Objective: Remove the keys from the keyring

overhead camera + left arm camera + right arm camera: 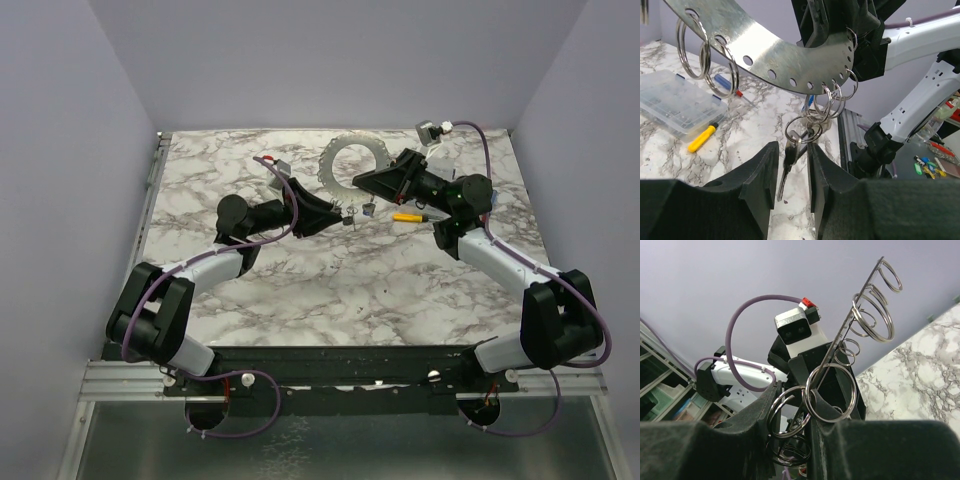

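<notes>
The keyring point(350, 160), a wide flat grey metal ring with small holes round its rim, is held up off the table. My right gripper point(372, 181) is shut on its band, which runs edge-on point(850, 317) down into that gripper point(795, 405). Several split rings point(832, 97) hang from the rim holes of the keyring point(780, 55). A small bunch of dark keys point(788, 160) dangles from one split ring. My left gripper point(792, 147) stands around the keys, jaws apart, with a gap on each side. In the top view the left gripper point(342, 217) sits just below the ring.
A clear plastic box point(675, 102) lies on the marble table point(300, 280), with a yellow-handled screwdriver point(702, 138) beside it and a blue-handled one point(726, 83) behind. The yellow-handled screwdriver point(410, 216) lies under the right arm point(500, 255).
</notes>
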### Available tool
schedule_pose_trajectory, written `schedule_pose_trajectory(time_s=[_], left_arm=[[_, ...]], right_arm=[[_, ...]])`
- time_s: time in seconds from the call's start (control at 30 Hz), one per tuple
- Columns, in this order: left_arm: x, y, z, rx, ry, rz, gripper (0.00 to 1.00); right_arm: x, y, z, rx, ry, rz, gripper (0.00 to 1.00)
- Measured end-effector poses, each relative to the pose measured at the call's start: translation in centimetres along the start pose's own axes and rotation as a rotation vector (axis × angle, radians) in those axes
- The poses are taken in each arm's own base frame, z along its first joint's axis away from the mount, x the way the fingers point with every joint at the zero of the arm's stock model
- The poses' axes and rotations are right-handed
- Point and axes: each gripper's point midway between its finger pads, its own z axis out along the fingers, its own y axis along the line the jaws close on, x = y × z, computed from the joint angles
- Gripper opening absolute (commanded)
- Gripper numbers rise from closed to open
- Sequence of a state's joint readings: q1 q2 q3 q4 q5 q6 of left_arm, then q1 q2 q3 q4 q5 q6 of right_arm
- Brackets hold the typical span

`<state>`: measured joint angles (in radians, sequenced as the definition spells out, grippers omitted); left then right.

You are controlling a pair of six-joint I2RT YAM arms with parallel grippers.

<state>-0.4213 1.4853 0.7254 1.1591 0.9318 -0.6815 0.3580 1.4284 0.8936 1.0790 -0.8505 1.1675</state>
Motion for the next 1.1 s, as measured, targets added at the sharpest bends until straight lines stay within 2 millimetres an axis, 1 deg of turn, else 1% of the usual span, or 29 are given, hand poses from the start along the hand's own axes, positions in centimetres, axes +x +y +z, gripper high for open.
schedule_pose_trajectory(time_s=[0.07, 0.2, 0.23, 0.33, 0.37, 0.57, 0.67, 0.8, 0.9, 1.0, 1.1], left_arm=[[0.0, 0.0, 0.0, 0.000, 0.000, 0.000, 0.35], [0.1, 0.1, 0.0, 0.000, 0.002, -0.003, 0.28], [0.2, 0.1, 0.1, 0.000, 0.004, -0.007, 0.24], [0.4, 0.0, 0.2, 0.003, 0.007, -0.011, 0.03], [0.4, -0.1, 0.3, 0.006, 0.007, -0.013, 0.00], [0.3, -0.3, 0.3, 0.010, 0.007, -0.034, 0.00], [-0.1, -0.4, -0.2, 0.005, 0.010, -0.057, 0.00], [-1.1, -0.2, -1.4, -0.036, 0.019, -0.078, 0.00], [-0.9, 0.7, -2.2, -0.092, 0.059, -0.111, 0.00], [-0.5, 1.6, -2.2, -0.135, 0.120, -0.127, 0.00], [-0.2, 2.8, -2.2, -0.199, 0.197, -0.118, 0.00]], right_arm=[[0.0, 0.1, 0.0, -0.002, -0.001, 0.002, 0.01], [0.0, 0.1, 0.0, -0.003, -0.001, 0.006, 0.01], [0.0, 0.1, 0.0, -0.003, -0.001, 0.007, 0.01], [0.0, 0.1, 0.0, -0.003, -0.001, 0.007, 0.01], [0.0, 0.1, 0.0, -0.003, -0.001, 0.007, 0.01], [-0.2, -0.1, -0.2, 0.004, -0.005, 0.003, 0.01], [-0.2, -0.9, -0.6, 0.027, -0.011, 0.002, 0.01], [0.2, -2.3, -1.3, 0.072, -0.008, 0.008, 0.01], [0.6, -3.3, -1.7, 0.102, -0.001, 0.008, 0.01], [1.5, -4.3, -2.2, 0.130, 0.012, 0.014, 0.01], [2.8, -5.4, -2.9, 0.163, 0.031, 0.029, 0.01]])
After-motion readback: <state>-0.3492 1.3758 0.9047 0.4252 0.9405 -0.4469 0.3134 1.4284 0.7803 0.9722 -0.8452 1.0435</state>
